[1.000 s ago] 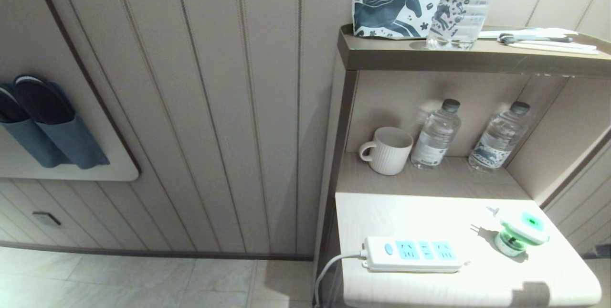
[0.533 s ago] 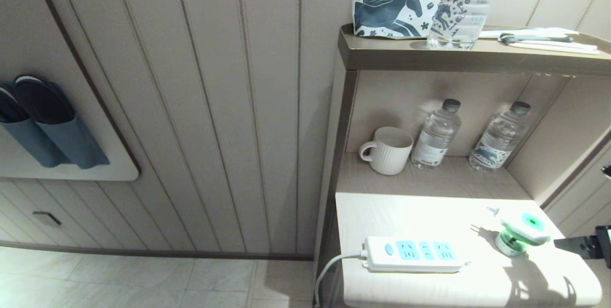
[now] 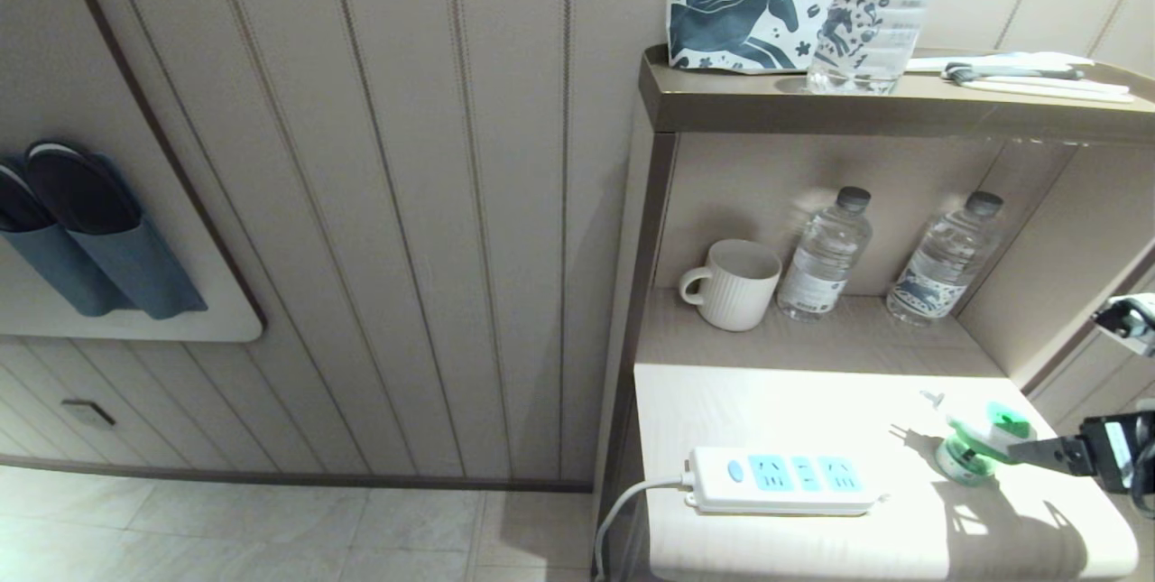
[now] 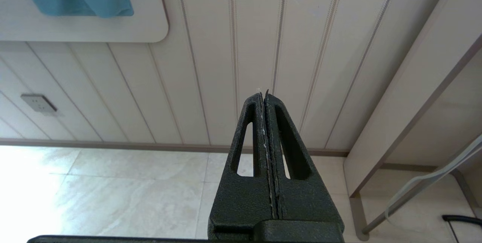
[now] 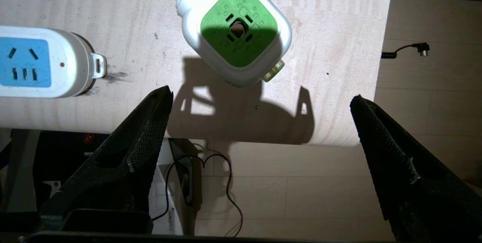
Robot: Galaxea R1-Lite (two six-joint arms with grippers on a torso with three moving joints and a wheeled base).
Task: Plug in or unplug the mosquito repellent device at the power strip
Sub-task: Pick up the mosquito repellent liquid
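The mosquito repellent device [image 3: 979, 442], white with a green top and a green bottle, stands unplugged on the white tabletop [image 3: 776, 401], right of the power strip [image 3: 780, 478]. The strip lies near the front edge, and all three of its blue socket panels are free. My right gripper [image 3: 1024, 450] reaches in from the right, beside the device. In the right wrist view it [image 5: 260, 95] is open, over the table's edge, with the device [image 5: 237, 28] ahead of the fingertips and the strip's end [image 5: 37, 62] off to one side. My left gripper [image 4: 263, 94] is shut, low beside the cabinet, facing the wall panelling.
A white mug [image 3: 731, 284] and two water bottles [image 3: 826, 253] [image 3: 943, 257] stand in the niche behind the tabletop. The upper shelf holds a horse-print pouch [image 3: 749, 13] and a large bottle [image 3: 880, 13]. The strip's white cord [image 3: 623, 510] hangs off the left edge.
My right gripper has come into the head view from the right edge and moved left up to the device. Its shadow has spread over the table's front right. The device and strip have not moved.
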